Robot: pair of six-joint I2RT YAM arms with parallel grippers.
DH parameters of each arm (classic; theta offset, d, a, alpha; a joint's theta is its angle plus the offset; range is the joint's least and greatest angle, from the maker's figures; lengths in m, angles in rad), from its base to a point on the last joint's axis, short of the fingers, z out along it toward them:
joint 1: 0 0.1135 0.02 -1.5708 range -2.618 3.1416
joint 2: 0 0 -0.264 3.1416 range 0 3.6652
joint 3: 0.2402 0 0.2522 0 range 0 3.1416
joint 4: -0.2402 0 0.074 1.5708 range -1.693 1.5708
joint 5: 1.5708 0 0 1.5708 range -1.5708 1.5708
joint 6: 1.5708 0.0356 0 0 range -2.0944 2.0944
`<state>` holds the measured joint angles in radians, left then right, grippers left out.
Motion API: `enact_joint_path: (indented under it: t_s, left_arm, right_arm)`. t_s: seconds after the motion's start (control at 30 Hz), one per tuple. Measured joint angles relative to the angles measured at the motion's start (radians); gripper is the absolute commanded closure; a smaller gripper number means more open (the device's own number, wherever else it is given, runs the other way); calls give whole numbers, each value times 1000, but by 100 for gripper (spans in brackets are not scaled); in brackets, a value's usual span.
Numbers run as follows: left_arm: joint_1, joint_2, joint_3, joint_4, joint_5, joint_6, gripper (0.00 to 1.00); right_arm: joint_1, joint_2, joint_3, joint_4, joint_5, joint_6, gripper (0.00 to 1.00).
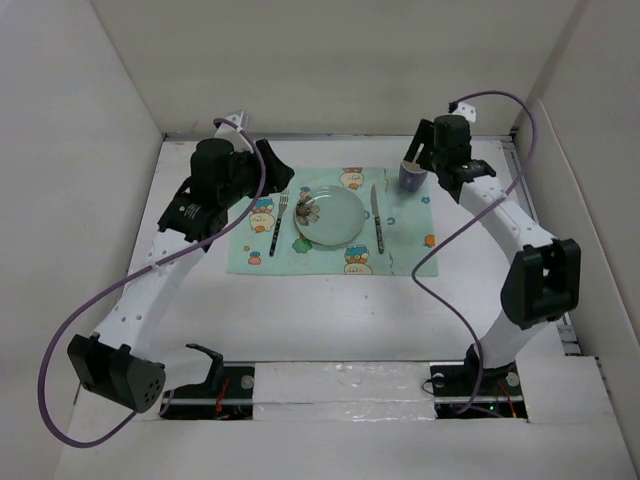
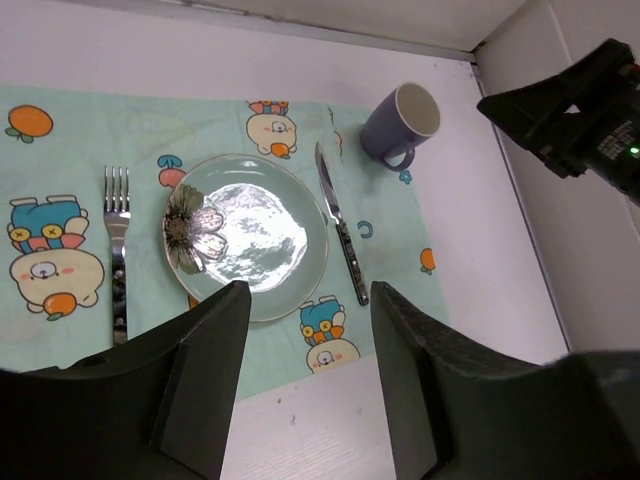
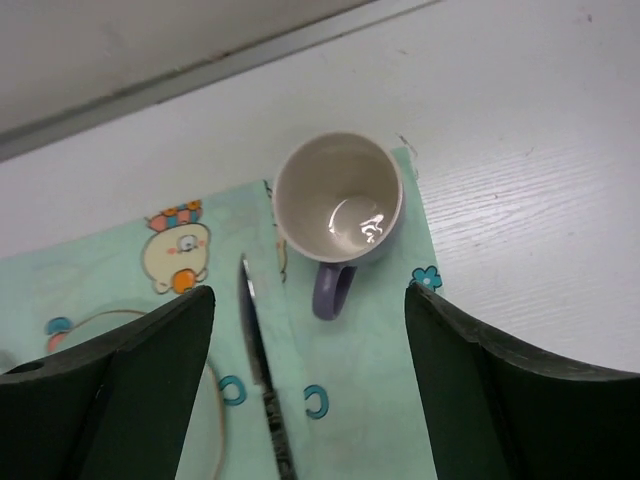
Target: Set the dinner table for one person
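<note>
The white dinner table [image 1: 320, 310] bears a mint-green cartoon placemat [image 1: 400, 255]. On it lie a pale green plate [image 1: 335, 222] with a flower print, a fork [image 1: 278, 222] to its left and a knife [image 1: 378, 218] to its right. A purple mug [image 1: 411, 176] stands upright at the mat's far right corner. My left gripper [image 1: 280, 172] is open and empty, held above the mat's left side; its wrist view shows the plate [image 2: 250, 235], fork [image 2: 118, 250], knife [image 2: 340, 225] and mug [image 2: 400, 125]. My right gripper [image 3: 308, 295] is open and empty, hovering just above the mug [image 3: 338, 200].
White walls [image 1: 330, 70] enclose the table at the back and both sides. The right arm [image 2: 580, 110] shows at the far right of the left wrist view. Purple cables [image 1: 60, 350] loop off both arms.
</note>
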<state>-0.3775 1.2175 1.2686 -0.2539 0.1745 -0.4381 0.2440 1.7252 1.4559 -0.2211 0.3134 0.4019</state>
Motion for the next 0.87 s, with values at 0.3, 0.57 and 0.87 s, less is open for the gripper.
enact_joint_path:
  t_s: [0.3,0.57,0.87]
  left_arm:
    - [0,-8,191,-59,-30,-11,22]
    - [42,-119,356,-134,-317,-5,1]
    - [45,-299,215,-172,-477,-4,1]
  right_arm:
    - [6,-298,24,-202,-227,46,0]
    - [-53,-822,-42,-204,-167,71,0]
    - [-68,-911,-159,-208,-88,73,0]
